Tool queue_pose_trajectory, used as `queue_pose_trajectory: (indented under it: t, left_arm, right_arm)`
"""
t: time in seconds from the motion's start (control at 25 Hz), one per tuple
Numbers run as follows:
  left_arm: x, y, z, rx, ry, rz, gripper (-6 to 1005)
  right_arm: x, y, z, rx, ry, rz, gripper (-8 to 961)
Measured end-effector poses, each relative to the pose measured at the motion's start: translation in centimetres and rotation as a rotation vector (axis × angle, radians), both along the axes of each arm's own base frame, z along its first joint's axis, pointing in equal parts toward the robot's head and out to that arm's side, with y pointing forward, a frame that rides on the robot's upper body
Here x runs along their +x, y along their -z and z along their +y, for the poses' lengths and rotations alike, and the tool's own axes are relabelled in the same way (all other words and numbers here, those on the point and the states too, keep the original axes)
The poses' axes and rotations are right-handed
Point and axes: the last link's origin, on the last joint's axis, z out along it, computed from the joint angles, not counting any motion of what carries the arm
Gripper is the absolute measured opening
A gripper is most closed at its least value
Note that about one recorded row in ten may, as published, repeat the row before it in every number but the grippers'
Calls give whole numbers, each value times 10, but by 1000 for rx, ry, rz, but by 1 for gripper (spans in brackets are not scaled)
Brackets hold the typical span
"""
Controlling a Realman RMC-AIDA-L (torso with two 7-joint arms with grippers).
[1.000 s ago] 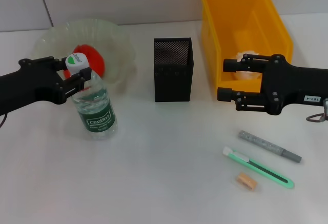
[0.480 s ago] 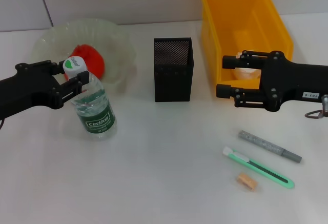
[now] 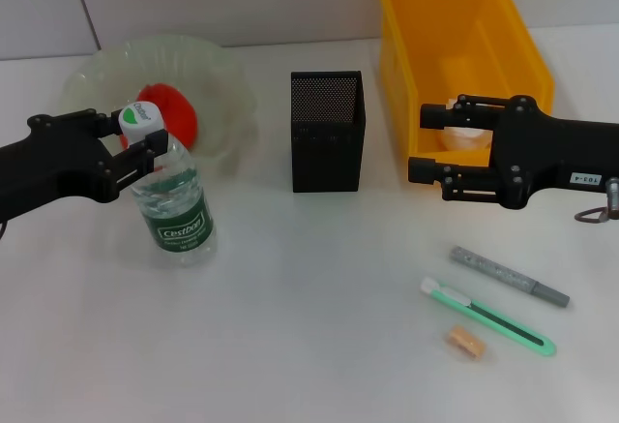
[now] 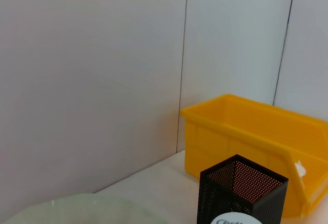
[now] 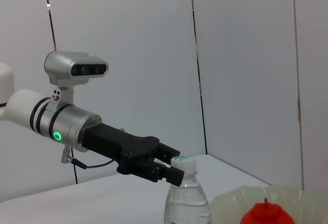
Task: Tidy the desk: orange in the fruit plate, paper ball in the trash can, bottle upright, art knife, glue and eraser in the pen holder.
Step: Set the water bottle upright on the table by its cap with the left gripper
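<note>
The clear water bottle stands upright on the table in front of the fruit plate, which holds the orange. My left gripper is shut on the bottle at its white cap. From the right wrist view, the left gripper meets the bottle at its top. My right gripper hangs open at the near-left wall of the yellow trash can, where the paper ball lies inside. Grey glue, green art knife and eraser lie at the front right.
The black mesh pen holder stands mid-table between plate and trash can. In the left wrist view the pen holder stands before the yellow trash can. A tiled wall runs along the back.
My left arm has drawn slightly left and the bottle's cap has shifted a little with it. The right gripper has moved slightly on the level and stays open.
</note>
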Motion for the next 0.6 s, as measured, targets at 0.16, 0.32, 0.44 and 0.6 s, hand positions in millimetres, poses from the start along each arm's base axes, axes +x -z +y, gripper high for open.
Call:
queue_pose_trajectory:
  t: [0.16,0.32,0.44,0.6]
  left_arm:
    - [-1,0,0,1,2,3,439]
    - [-2,0,0,6,6,10,438]
    - [-2,0,1,9,9,13,438]
    - [-4,2,1,7,9,16,438]
  right_arm:
    - [0,0,0,0,0,0,698]
    - [0,0,0,0,0,0,698]
    - [0,0,0,0,0,0,698]
    - [0,0,0,0,0,0,698]
